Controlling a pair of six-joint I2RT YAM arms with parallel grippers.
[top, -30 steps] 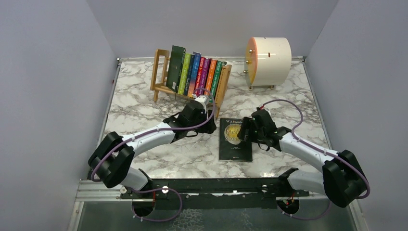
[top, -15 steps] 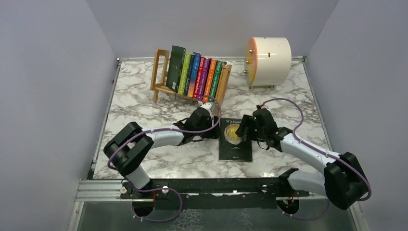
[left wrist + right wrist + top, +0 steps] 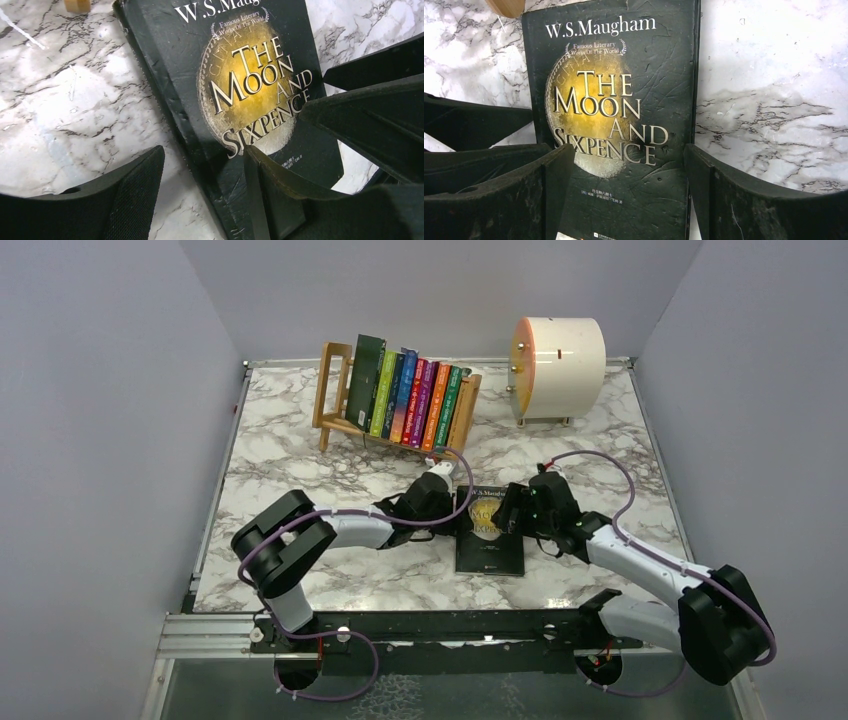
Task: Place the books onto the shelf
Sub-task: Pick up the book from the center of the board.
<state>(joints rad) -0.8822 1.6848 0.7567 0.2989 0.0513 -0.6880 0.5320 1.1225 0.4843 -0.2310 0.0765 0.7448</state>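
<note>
A black book [image 3: 490, 538] titled "The Moon and Sixpence" lies flat on the marble table, cover up. My left gripper [image 3: 453, 508] is open at the book's left edge: in the left wrist view [image 3: 202, 167] one finger [image 3: 132, 192] is over the table and the other [image 3: 272, 197] over the cover. My right gripper [image 3: 512, 512] hangs open over the book [image 3: 624, 100]; its fingers straddle the lower cover [image 3: 629, 160], the right one [image 3: 709, 190] just outside the book's right edge. The shelf [image 3: 331, 390] at the back holds several upright books [image 3: 410, 395].
A cream cylindrical drum [image 3: 557, 365] stands at the back right. The two grippers are close together over the black book. A wooden shelf foot [image 3: 76, 5] shows at the left wrist view's top edge. Grey walls enclose the marble table [image 3: 290, 470].
My left arm has come down and shifted a little toward the near right, its gripper beside the black book's left edge. The right gripper has barely shifted.
</note>
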